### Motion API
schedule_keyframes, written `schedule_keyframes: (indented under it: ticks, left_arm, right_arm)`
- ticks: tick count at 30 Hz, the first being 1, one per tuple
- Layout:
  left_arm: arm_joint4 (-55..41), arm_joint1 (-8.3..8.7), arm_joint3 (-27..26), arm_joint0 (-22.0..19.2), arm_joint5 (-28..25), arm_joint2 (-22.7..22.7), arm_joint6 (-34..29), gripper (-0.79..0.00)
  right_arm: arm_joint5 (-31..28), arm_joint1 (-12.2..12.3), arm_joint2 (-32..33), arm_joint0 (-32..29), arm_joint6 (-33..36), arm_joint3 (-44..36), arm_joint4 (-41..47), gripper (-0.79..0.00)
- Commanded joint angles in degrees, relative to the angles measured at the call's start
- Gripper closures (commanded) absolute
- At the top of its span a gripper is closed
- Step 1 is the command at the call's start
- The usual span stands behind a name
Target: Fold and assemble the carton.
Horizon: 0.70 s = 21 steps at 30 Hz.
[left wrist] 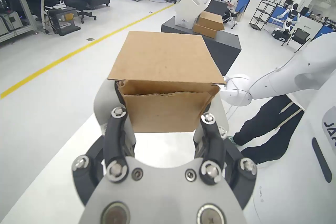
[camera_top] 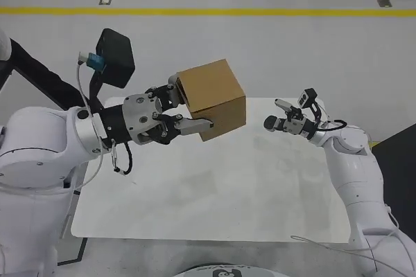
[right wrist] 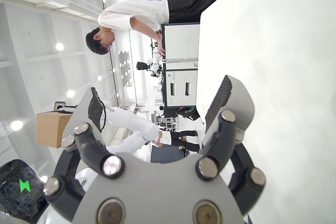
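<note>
White desk [camera_top: 215, 194] stands on a pale floor crossed by a yellow line [camera_top: 263, 11]. Above the desk's far edge, lifted off the surface, the brown carton [camera_top: 213, 97] sits in the left gripper [camera_top: 192, 104], which grips it with one finger against each of two opposite sides. The left wrist view shows the carton's top panel flat, and below it a flap with a ragged upper edge facing the gripper. The right gripper [camera_top: 274, 114] hangs over the desk's far right part, well apart from the carton, spread wide and holding nothing.
</note>
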Motion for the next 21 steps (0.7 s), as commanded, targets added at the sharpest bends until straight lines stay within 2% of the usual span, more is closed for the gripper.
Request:
schedule_keyframes:
  ticks: [1, 3, 5, 9, 13, 18, 21]
  left_arm:
    - [0.09, -0.01, 0.05, -0.01, -0.1, 0.02, 0.1, 0.0]
    - [0.09, -0.01, 0.05, -0.01, -0.1, 0.02, 0.1, 0.0]
    - [-0.98, -0.1, 0.78, 1.06, 2.07, 0.04, 2.25, 0.0]
    - [-10.87, -0.34, 1.14, 2.7, 10.74, -1.8, 6.48, 0.0]
    - [-18.65, -0.22, 1.56, 4.57, 18.21, -4.51, 5.59, 0.0]
    - [-29.07, -0.16, 1.91, 7.17, 23.66, -6.82, 3.54, 0.0]
    - [-27.07, 0.03, 0.66, 6.62, 22.33, -7.52, 1.98, 0.0]
  right_arm:
    - [0.0, 0.0, 0.0, 0.0, 0.0, 0.0, 0.0, -0.785]
    - [0.0, 0.0, 0.0, 0.0, 0.0, 0.0, 0.0, -0.785]
    - [0.0, 0.0, 0.0, 0.0, 0.0, 0.0, 0.0, -0.785]
    - [0.0, 0.0, 0.0, 0.0, 0.0, 0.0, 0.0, -0.785]
    - [0.0, 0.0, 0.0, 0.0, 0.0, 0.0, 0.0, -0.785]
    - [0.0, 0.0, 0.0, 0.0, 0.0, 0.0, 0.0, -0.785]
    - [0.0, 0.0, 0.0, 0.0, 0.0, 0.0, 0.0, -0.785]
